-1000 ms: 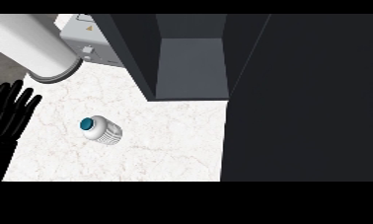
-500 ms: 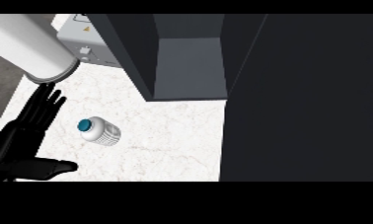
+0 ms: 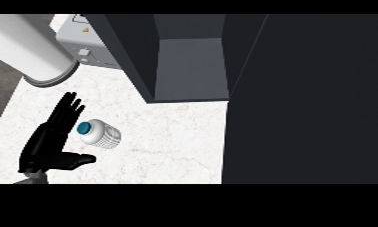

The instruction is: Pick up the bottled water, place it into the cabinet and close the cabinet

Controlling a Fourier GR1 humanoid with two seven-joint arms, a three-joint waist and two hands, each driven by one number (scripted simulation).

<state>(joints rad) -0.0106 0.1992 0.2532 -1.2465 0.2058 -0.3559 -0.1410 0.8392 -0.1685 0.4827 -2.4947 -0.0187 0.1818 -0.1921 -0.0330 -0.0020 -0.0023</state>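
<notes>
Bottled water [image 3: 99, 134] left of cabinet [image 3: 188, 68]

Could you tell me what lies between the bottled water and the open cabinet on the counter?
Nothing: in the head view, only bare white counter separates the bottled water from the open cabinet.

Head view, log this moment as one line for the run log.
left robot hand: open, beside bottled water, not holding | bottled water: on counter | cabinet: open | right robot hand: not in view
</notes>
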